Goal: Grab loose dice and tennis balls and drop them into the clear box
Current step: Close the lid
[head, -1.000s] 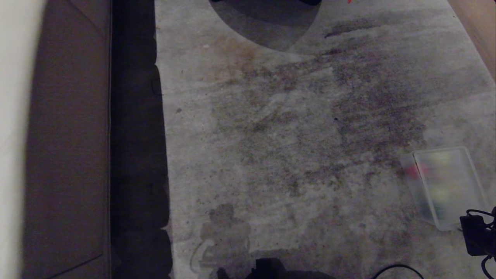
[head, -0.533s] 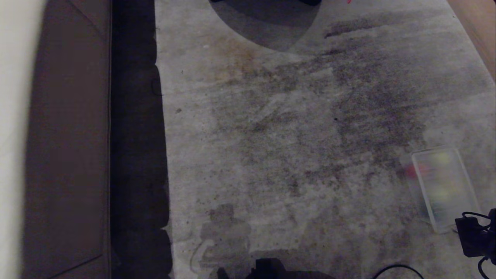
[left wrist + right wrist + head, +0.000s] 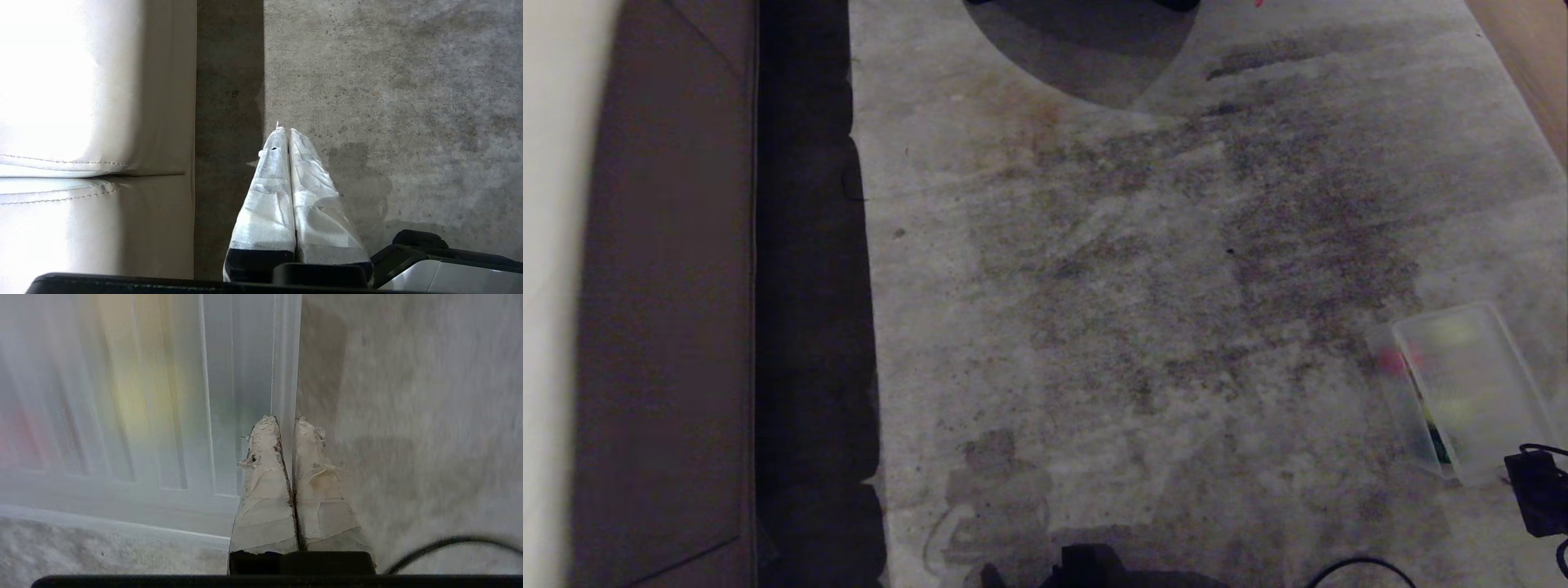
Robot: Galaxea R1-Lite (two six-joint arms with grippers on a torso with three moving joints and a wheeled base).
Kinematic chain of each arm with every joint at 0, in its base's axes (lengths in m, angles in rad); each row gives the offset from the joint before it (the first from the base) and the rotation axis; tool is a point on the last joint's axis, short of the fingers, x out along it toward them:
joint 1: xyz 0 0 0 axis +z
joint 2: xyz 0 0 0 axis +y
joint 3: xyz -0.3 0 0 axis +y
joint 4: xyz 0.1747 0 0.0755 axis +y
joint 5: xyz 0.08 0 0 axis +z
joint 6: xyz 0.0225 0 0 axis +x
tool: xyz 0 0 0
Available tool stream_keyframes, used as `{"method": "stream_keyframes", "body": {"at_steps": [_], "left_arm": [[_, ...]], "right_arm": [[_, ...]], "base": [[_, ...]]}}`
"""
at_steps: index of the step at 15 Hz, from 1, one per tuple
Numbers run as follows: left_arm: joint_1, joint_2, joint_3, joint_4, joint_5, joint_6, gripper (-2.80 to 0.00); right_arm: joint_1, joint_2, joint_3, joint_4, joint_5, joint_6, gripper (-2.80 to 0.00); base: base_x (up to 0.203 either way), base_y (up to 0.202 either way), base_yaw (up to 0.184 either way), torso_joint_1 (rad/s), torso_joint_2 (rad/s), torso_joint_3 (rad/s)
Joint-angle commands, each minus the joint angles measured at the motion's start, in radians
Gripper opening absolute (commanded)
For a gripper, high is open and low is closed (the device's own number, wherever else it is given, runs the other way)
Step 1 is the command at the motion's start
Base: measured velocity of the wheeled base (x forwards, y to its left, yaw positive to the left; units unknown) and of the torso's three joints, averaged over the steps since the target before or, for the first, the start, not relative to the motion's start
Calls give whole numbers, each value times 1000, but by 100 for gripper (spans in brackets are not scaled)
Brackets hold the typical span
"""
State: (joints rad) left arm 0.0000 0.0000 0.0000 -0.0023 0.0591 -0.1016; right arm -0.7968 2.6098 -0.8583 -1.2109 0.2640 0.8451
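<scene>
The clear box (image 3: 1401, 400) sits on the carpet at the right edge of the head view, with a flat ribbed clear lid (image 3: 1470, 384) over it. Blurred colours show through the plastic: a red die (image 3: 1392, 359), yellow-green patches (image 3: 1450, 333) and a dark green patch (image 3: 1433, 441). My right gripper (image 3: 286, 418) is shut, with the lid's thin rim (image 3: 286, 355) running in between its tips. Only the dark wrist part (image 3: 1539, 490) of that arm shows from the head. My left gripper (image 3: 284, 130) hangs shut and empty over the carpet's edge.
A beige sofa (image 3: 662, 327) runs along the left, with a dark gap (image 3: 809, 327) between it and the grey stained carpet (image 3: 1135, 286). A round dark shape (image 3: 1086, 49) lies at the far end. Wooden floor (image 3: 1531, 57) shows at the far right. A black cable (image 3: 1356, 565) lies at the near edge.
The lid has shifted and turned over the box, and a dark green patch now shows at its near left edge. My right wrist has slid toward the right edge of the head view.
</scene>
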Motion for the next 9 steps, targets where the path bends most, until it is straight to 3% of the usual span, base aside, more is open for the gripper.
{"method": "stream_keyframes", "body": {"at_steps": [1,9], "left_arm": [[0,2,2,-1,1,-1,-280],[0,2,2,-1,1,-1,-280]], "right_arm": [[-9,-18,-9,-7,3,-16,-280],[-7,47,-10,-6,6,-17,-280]], "base": [[0,0,0,0,0,0],[0,0,0,0,0,0]]}}
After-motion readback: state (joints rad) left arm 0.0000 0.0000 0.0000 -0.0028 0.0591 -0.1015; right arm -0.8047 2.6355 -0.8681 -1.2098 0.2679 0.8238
